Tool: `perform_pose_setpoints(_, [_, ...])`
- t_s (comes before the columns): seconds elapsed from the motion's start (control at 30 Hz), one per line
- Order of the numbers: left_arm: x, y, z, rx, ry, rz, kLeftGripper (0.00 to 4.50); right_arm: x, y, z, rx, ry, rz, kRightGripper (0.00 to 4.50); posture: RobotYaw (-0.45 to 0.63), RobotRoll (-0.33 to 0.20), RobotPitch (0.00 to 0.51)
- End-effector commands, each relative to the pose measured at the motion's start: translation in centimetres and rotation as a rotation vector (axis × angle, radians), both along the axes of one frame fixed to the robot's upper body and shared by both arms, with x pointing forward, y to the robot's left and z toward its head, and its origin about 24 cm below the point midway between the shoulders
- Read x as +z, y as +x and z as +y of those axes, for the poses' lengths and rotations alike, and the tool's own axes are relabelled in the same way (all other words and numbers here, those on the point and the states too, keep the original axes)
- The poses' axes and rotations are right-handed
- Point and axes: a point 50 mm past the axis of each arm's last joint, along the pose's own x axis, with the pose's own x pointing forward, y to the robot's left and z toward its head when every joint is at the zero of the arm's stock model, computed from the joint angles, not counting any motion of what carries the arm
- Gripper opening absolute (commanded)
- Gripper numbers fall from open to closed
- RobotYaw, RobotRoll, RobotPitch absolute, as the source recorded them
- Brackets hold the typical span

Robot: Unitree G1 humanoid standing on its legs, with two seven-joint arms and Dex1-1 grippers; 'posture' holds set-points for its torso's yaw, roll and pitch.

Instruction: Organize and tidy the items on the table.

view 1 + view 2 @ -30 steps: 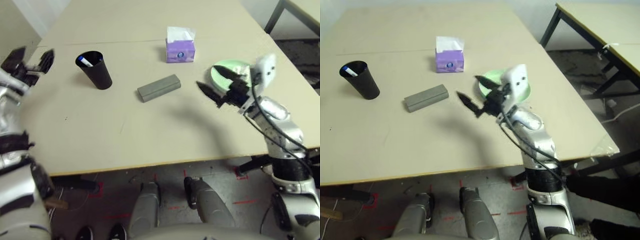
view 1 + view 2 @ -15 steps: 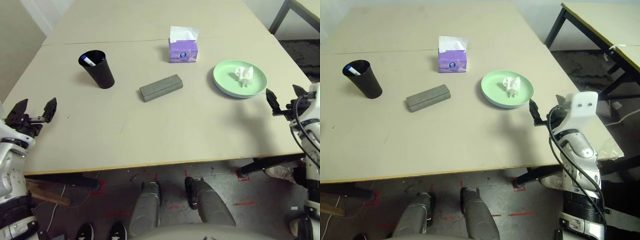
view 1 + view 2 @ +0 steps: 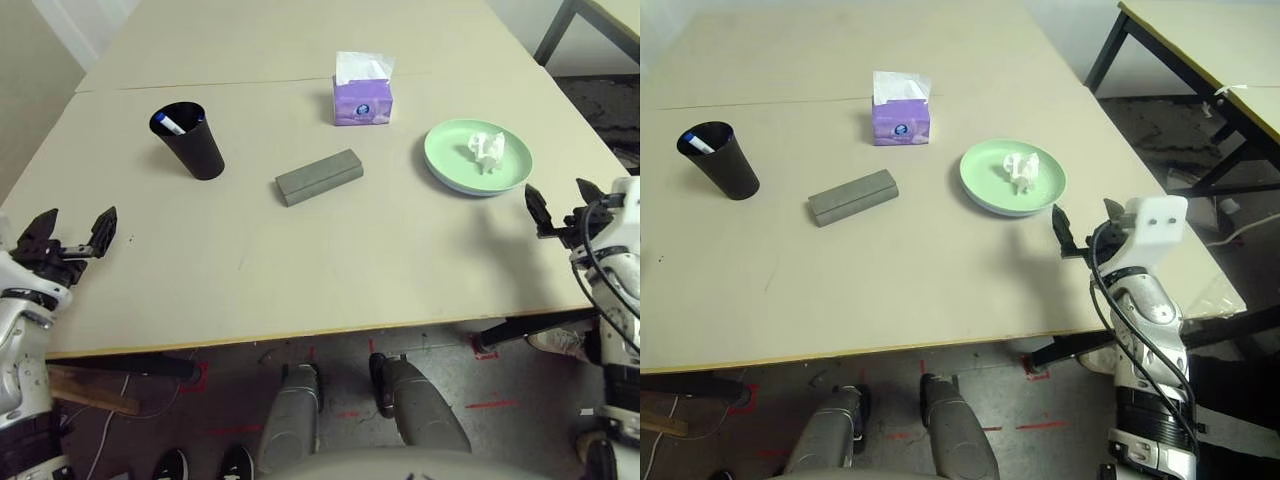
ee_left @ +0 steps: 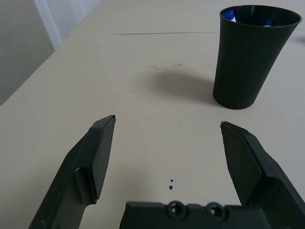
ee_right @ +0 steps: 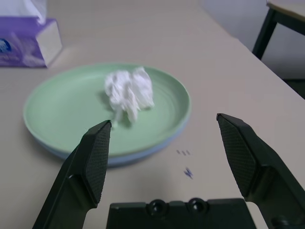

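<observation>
Tissue point(image 3: 487, 150), crumpled and white, lies on the pale green plate point(image 3: 450, 165) toward the right side of the counter point(image 3: 330, 250), and from the head camera the whole spread is on show. A grey glasses case point(image 3: 319, 176) lies at a slant near the middle, apart from everything else. To its left stands a black cup point(image 3: 188, 140) with a blue-capped marker point(image 3: 171, 125) poking up inside it. Behind the case, just short of the seam line, sits the purple tissue box point(image 3: 362, 92) with a white sheet sticking out. Down at the near left edge hangs the left gripper point(image 3: 70, 233), fingers spread wide and empty. Over at the right edge, the right gripper point(image 3: 562, 202) hovers just beside the plate, fingers likewise parted with nothing between them.

Now the left wrist camera: two black fingers point(image 4: 97, 155) stand wide apart above bare counter, and the black cup point(image 4: 250, 52) rises well ahead of them, blue showing at its rim. A tiny blue speck point(image 4: 170, 186) marks the surface between the fingers.

On to the right wrist camera: the fingers point(image 5: 95, 160) are released and wide, framing the green plate point(image 5: 57, 124), which seems to rest on a pale blue one point(image 5: 138, 153) beneath. The tissue point(image 5: 129, 93) sits at its centre, the purple tissue box point(image 5: 26, 40) beyond.
</observation>
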Motion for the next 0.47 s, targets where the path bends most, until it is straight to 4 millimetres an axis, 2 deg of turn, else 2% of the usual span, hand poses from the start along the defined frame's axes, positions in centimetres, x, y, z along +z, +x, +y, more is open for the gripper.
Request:
perform_pose_setpoints(0.03, [0.7,-0.4,0.3,0.014,0.019,0.006,4.48,0.6,0.2,1.0,0.022,0.002,-0.022,4.50,-0.04,0.000,0.234])
perform_pose_setpoints(0.17, [1.2,-0.7,0.7,0.018,0.026,0.003,4.48,1.2,0.3,2.3,0.039,0.002,-0.046,4.50,-0.02,0.000,0.240])
perform_pose_setpoints(0.23, [1.6,-1.0,0.0,0.022,0.030,-0.014,4.48,1.4,0.3,2.9,0.060,-0.010,-0.048,4.50,0.02,0.000,0.253])
perform_pose_setpoints(0.37, [1.6,-1.8,-0.3,0.024,0.033,-0.008,4.48,1.1,-0.1,3.8,0.069,-0.013,-0.045,4.50,0.00,0.000,0.249])
perform_pose_setpoints(0.47, [1.8,-1.3,-0.2,0.028,0.025,-0.020,4.48,1.0,-0.6,4.2,0.060,-0.001,-0.047,4.50,-0.01,0.000,0.247])
